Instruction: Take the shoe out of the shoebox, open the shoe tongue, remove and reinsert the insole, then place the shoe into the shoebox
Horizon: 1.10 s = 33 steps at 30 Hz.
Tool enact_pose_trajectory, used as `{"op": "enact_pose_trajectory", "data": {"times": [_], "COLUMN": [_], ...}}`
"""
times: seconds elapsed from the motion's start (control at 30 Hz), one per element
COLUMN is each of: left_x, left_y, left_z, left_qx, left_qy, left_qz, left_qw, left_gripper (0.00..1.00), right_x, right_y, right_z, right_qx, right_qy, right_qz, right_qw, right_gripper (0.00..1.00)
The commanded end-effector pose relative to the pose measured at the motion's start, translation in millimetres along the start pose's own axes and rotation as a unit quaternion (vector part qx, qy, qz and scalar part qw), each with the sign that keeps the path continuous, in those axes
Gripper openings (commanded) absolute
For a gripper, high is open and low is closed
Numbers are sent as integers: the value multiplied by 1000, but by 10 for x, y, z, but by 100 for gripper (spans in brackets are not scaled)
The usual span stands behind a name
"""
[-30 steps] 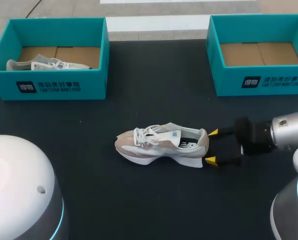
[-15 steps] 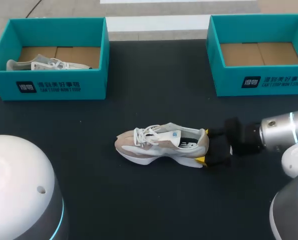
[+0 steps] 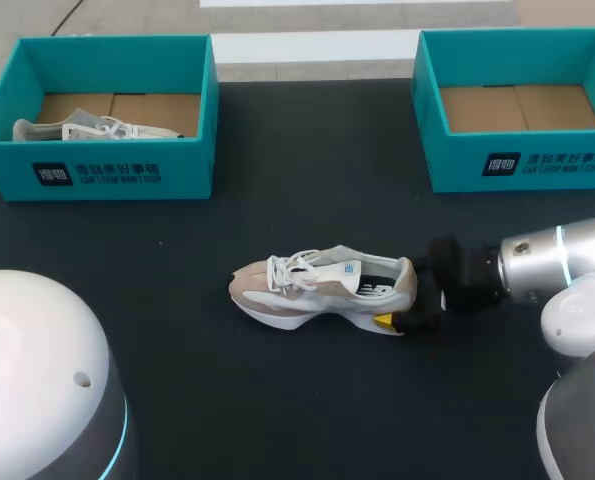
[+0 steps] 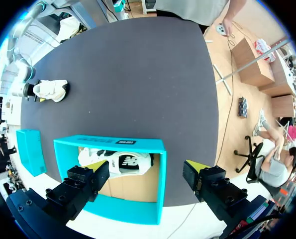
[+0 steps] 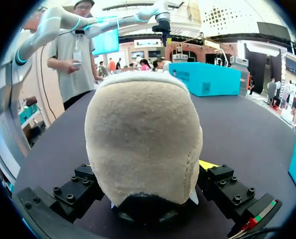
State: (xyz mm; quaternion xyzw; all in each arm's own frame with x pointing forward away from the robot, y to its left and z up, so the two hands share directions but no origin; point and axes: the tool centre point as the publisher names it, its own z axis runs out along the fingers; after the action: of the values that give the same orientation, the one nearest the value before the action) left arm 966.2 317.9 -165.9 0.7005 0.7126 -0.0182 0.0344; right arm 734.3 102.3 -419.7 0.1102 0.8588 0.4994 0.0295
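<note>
A beige and white sneaker [image 3: 322, 290] lies on its sole in the middle of the black table, toe to the left. My right gripper [image 3: 405, 295] is open and straddles its heel; one yellow fingertip [image 3: 385, 320] shows by the sole. In the right wrist view the suede heel [image 5: 143, 144] fills the gap between the open fingers [image 5: 222, 186]. My left gripper [image 4: 145, 174] hangs open above the left teal shoebox [image 4: 113, 144], holding nothing. Only a bit of it shows at the left edge of the head view.
The left shoebox [image 3: 97, 170] at the back left holds a second sneaker [image 3: 87, 128]. An empty teal shoebox [image 3: 537, 165] stands at the back right. My left arm's white housing [image 3: 37, 380] fills the near left corner.
My right gripper has slid left along the table, and its open fingers now lie on either side of the sneaker's heel. The sneaker has not moved.
</note>
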Motion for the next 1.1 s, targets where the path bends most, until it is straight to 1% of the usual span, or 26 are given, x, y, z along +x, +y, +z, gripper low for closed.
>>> {"op": "enact_pose_trajectory", "data": {"times": [0.03, 0.13, 0.17, 0.2, 0.23, 0.27, 0.3, 0.5, 0.67, 1.1], "left_x": [-2, -2, -2, -2, -2, -2, -2, -2, -2, -2], "left_y": [-18, -18, -18, -18, -18, -18, -18, -18, -18, -18], "left_z": [0, 0, 0, 0, 0, 0, 0, 0, 0, 0], "left_qx": [-2, -2, -2, -2, -2, -2, -2, -2, -2, -2], "left_qy": [1, 1, 1, 1, 1, 1, 1, 1, 1, 1], "left_qz": [0, 0, 0, 0, 0, 0, 0, 0, 0, 0], "left_qw": [1000, 1000, 1000, 1000, 1000, 1000, 1000, 1000, 1000, 1000], "left_gripper": [100, 100, 100, 100, 100, 100, 100, 100, 100, 100], "right_x": [-23, -13, -11, -10, -9, -8, -9, -7, -33, -66], "right_y": [3, 0, 0, 0, -1, -3, -4, 10, 49, 74], "right_z": [123, 146, 151, 153, 154, 156, 156, 159, 206, 283], "right_qx": [-1, 0, 1, 2, 5, 8, 8, 14, 8, 10], "right_qy": [5, 8, 10, 11, 13, 14, 16, 22, 44, 73], "right_qz": [1, -1, -4, -5, -8, -11, -14, -37, -61, -79], "right_qw": [1000, 1000, 1000, 1000, 1000, 1000, 1000, 999, 997, 994], "right_gripper": [100, 100, 59, 40, 30, 4, 0, 0, 0, 0]}}
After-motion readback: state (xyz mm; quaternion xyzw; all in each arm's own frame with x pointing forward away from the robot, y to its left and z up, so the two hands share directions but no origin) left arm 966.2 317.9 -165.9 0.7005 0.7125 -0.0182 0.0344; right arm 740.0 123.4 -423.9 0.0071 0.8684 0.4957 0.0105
